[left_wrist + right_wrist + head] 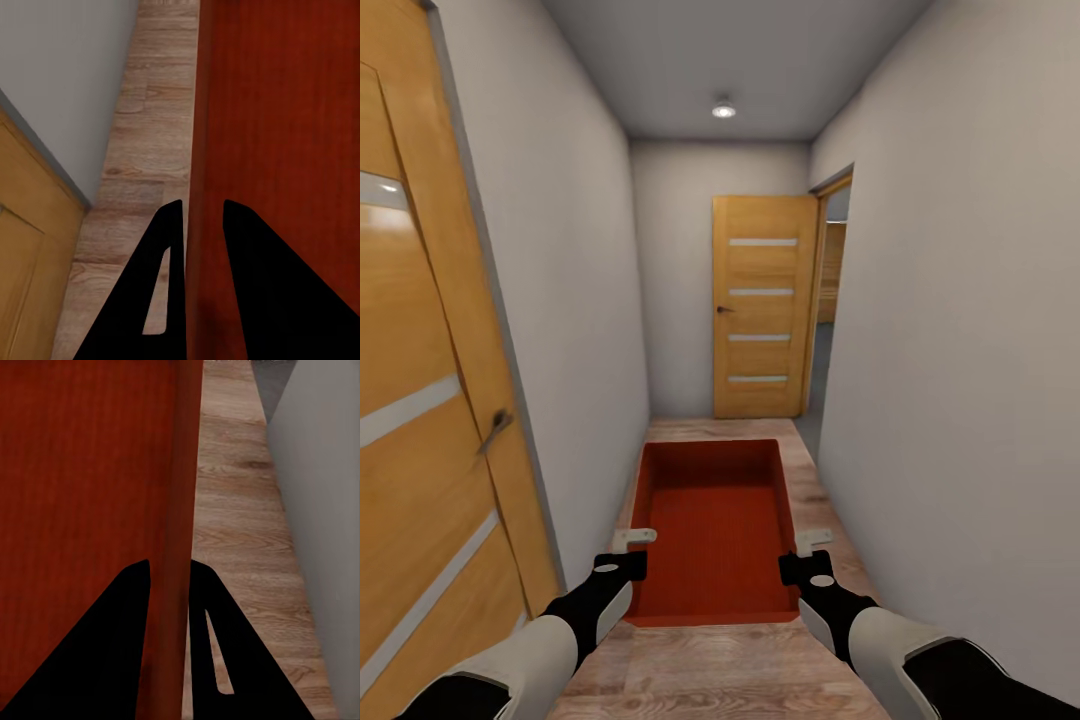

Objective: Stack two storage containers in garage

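Straddling opposite container walls, left pincer, right pincer.

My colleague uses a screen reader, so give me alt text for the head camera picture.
An orange-red storage container is carried down a narrow pale-walled corridor, the left gripper and right gripper each clamped on a long side wall. Wood-plank floor runs ahead to an open wooden door; another door is at left.

Room beyond ajar door partly hidden
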Controlling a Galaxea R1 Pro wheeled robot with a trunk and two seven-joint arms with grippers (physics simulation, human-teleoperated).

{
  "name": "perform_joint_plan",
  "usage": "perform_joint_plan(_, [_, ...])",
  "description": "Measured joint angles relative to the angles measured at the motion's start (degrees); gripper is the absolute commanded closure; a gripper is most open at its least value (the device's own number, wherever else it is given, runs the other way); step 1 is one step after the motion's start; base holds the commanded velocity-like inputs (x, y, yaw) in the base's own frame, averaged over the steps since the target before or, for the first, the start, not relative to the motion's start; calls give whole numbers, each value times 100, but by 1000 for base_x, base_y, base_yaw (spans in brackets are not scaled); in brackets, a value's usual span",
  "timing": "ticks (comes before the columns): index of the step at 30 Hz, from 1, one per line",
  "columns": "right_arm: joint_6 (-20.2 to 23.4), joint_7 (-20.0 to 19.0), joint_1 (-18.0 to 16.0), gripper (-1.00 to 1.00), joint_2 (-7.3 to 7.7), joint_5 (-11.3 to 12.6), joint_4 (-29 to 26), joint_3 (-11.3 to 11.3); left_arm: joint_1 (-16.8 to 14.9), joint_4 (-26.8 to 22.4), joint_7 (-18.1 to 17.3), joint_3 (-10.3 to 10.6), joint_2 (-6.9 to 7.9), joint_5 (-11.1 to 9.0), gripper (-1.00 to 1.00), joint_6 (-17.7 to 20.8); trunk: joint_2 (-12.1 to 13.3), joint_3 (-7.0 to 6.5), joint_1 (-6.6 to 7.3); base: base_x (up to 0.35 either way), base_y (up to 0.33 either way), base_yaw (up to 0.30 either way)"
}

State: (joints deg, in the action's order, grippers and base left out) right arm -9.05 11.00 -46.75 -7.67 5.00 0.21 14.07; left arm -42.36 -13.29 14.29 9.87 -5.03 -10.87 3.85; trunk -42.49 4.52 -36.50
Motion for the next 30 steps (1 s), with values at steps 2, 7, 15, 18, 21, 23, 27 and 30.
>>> perform_joint_plan(2, [-1,-1,0,100,1,0,0,0,0,0,1,0,-1,0,100,0,0,0,0,322,0,0])
perform_joint_plan(7, [0,2,0,100,-1,0,0,1,0,0,-2,0,1,0,100,0,0,0,0,322,0,0])
perform_joint_plan(15, [-2,-7,0,100,5,1,0,0,0,0,7,1,-5,0,100,0,0,0,0,322,0,0])
perform_joint_plan(18, [-4,-11,0,100,8,1,1,-1,0,0,12,1,-8,0,100,0,0,0,0,322,0,0])
perform_joint_plan(21, [-3,-7,0,100,4,1,1,0,0,0,6,0,-4,0,100,0,0,0,0,322,0,0])
perform_joint_plan(23, [-3,-8,0,100,5,1,1,0,0,0,7,1,-5,0,100,0,0,0,0,322,0,0])
perform_joint_plan(27, [-3,-5,0,100,3,2,1,0,0,0,5,1,-3,0,100,-1,0,0,0,322,0,0])
perform_joint_plan(30, [-3,-5,0,100,3,1,1,0,0,0,5,1,-3,0,100,0,0,0,0,322,0,0])
